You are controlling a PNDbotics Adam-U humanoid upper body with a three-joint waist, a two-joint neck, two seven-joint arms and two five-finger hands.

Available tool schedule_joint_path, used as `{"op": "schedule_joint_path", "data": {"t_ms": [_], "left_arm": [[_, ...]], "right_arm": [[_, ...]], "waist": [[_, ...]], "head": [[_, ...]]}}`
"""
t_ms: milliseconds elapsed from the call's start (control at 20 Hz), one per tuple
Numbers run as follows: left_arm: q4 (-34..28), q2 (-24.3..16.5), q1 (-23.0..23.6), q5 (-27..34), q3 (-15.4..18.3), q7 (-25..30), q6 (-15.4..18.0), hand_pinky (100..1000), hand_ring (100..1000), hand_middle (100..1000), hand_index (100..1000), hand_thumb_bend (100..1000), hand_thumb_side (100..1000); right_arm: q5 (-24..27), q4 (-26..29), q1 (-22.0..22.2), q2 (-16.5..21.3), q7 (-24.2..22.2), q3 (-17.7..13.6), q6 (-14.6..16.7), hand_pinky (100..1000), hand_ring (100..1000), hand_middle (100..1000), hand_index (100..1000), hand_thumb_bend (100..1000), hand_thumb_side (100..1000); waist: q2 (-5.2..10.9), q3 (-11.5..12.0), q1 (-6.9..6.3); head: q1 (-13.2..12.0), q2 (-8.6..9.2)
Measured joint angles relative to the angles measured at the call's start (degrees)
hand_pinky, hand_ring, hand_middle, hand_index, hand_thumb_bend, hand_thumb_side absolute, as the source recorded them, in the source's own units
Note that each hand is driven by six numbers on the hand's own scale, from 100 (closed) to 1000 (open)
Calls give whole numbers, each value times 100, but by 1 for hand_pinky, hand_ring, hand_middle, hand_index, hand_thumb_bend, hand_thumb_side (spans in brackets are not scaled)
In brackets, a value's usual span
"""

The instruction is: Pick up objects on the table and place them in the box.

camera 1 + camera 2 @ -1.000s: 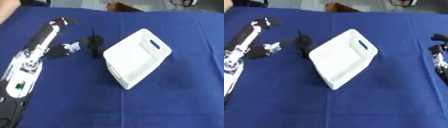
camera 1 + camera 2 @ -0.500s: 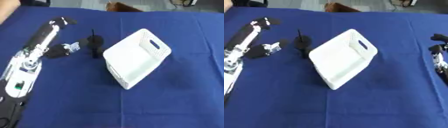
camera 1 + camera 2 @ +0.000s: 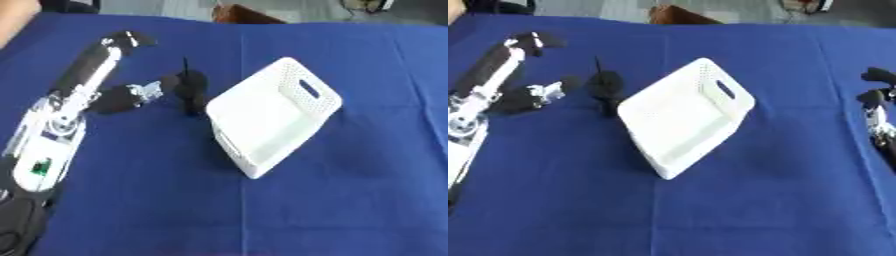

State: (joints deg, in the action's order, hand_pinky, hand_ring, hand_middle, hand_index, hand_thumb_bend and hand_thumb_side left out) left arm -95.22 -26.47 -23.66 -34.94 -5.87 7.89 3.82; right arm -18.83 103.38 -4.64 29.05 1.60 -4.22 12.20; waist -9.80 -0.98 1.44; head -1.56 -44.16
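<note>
A small black object [image 3: 191,92], rounded in the body with a thin spike standing up from it, stands on the blue tablecloth [image 3: 350,200] just beside the left edge of the white box [image 3: 273,116]; it looks light and rigid, best pinched around the rounded body, not the spike. The left hand [image 3: 122,97] reaches toward it with fingers spread open, the fingertips still short of it and above it, nothing held. The perforated box looks empty, and the right hand [image 3: 877,107] idles at the right edge, fingers relaxed.
</note>
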Motion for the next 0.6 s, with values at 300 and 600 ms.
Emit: {"op": "schedule_joint_path", "data": {"t_ms": [300, 600], "left_arm": [[248, 51, -186, -52, -111, 59, 62, 789, 842, 810, 858, 622, 855], [448, 84, -271, -89, -146, 61, 108, 789, 842, 809, 857, 620, 858]], "right_arm": [[0, -1, -4, 0, -2, 13, 1, 741, 632, 770, 889, 100, 863], [0, -1, -22, 0, -3, 29, 2, 741, 632, 770, 890, 100, 863]], "waist": [[0, -14, 1], [0, -16, 3]], "head": [[0, 0], [0, 0]]}}
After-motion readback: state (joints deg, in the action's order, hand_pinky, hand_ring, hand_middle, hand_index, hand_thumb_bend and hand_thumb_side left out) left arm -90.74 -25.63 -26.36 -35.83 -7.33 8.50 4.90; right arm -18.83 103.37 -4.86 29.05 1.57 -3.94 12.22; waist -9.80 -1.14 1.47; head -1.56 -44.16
